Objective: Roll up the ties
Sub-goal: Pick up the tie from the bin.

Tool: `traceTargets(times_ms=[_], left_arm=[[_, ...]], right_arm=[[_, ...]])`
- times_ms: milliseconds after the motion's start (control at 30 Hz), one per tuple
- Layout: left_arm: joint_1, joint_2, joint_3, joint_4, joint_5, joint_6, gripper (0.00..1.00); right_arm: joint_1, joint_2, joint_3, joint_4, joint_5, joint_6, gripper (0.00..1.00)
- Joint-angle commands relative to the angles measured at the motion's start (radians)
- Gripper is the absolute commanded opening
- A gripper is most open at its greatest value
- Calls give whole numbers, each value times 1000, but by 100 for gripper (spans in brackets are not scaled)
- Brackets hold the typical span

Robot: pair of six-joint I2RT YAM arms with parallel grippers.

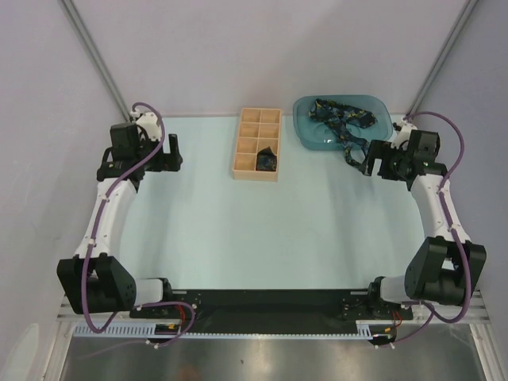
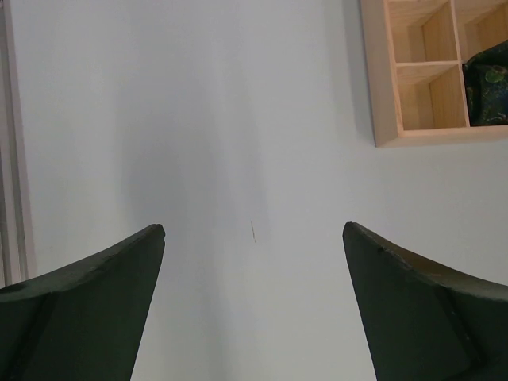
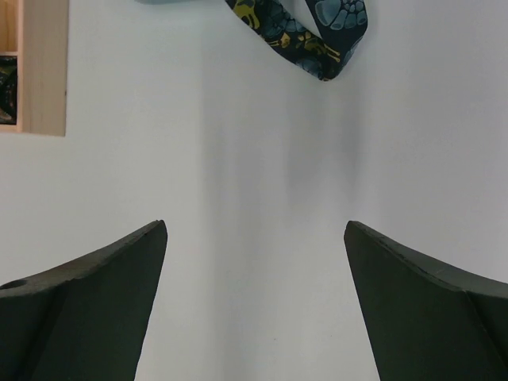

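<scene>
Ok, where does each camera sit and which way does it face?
Top external: above, behind the bases, looking down on pale table, light wooden compartmented box, teal plastic tray of dark patterned ties; both arms show.
Left wrist: on the left arm, facing down; open left tool, box corner.
Right wrist: on the right arm, facing down; open right tool, tie end.
Shared: both wrists see the box.

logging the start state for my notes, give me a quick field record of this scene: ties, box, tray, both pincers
rolled tie: one, in the near right compartment of the wooden box
loose ties: heaped in the teal tray, one end trailing over its near rim onto the table
left pincer: open, empty, over bare table left of the box
right pincer: open, empty, near the trailing end
</scene>
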Motion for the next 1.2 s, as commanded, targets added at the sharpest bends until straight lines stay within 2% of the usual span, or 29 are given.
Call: traceTargets(times_ms=[0,133,267,467,600,767,833,1000,1100,1167], left_arm=[[-2,1,4,70,-28,-10,100],[-1,17,27,70,-9,9,99],[-2,17,38,62,-14,27,99],[-2,10,28,62,-45,55,100],[-1,14,30,56,-57,68,100],[-2,20,39,51,-57,82,100],[-1,25,47,48,-51,76,99],[-1,31,50,33,-46,75,100],[-1,33,41,30,-46,73,100],[-2,30,35,31,-40,70,99]], right_arm=[[-5,59,26,92,47,-10,100],[8,140,20,167,110,-59,100],[38,220,18,311,164,-124,100],[110,352,26,472,190,-165,100],[166,439,52,577,260,-182,100],[224,523,126,615,329,-144,100],[233,568,144,640,438,-92,100],[253,632,212,631,538,-21,99],[248,634,215,609,549,-10,96],[241,610,221,536,509,5,93]])
